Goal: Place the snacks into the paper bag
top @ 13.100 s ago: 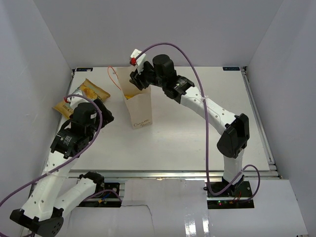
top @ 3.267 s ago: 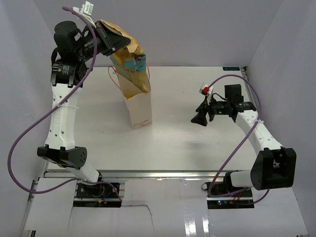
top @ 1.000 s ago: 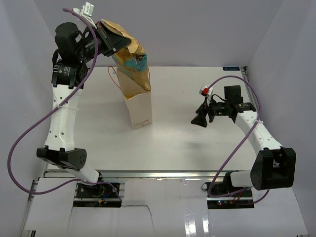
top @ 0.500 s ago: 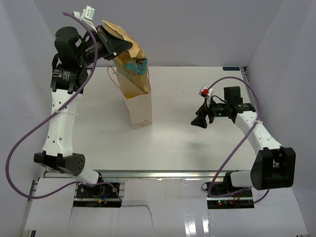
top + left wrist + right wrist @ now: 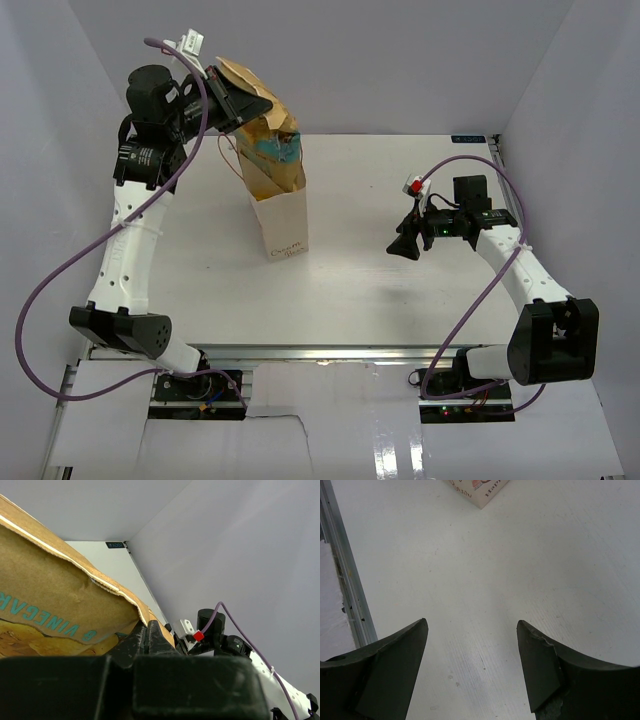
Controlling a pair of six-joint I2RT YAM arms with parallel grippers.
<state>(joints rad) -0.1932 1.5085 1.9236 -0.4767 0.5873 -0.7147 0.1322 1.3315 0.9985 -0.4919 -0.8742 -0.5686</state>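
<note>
Blocked mouth on the bag [image 5: 285, 215]; open room on its right
The chip bag [image 5: 268, 130], held by the left pincer [image 5: 238, 98], fills the mouth of the bag. Bare surface [image 5: 350, 290] lies between the bag and the spread right pincer [image 5: 405, 243]; walls [image 5: 570, 100] close the left, right and far sides.

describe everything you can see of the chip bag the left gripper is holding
The chip bag is a large crinkly packet, tan-brown near the top with teal lettering and yellow-orange chips pictured lower down. The left gripper pinches its upper edge, so it hangs tilted, its lower end at the open mouth of the paper bag.
</note>
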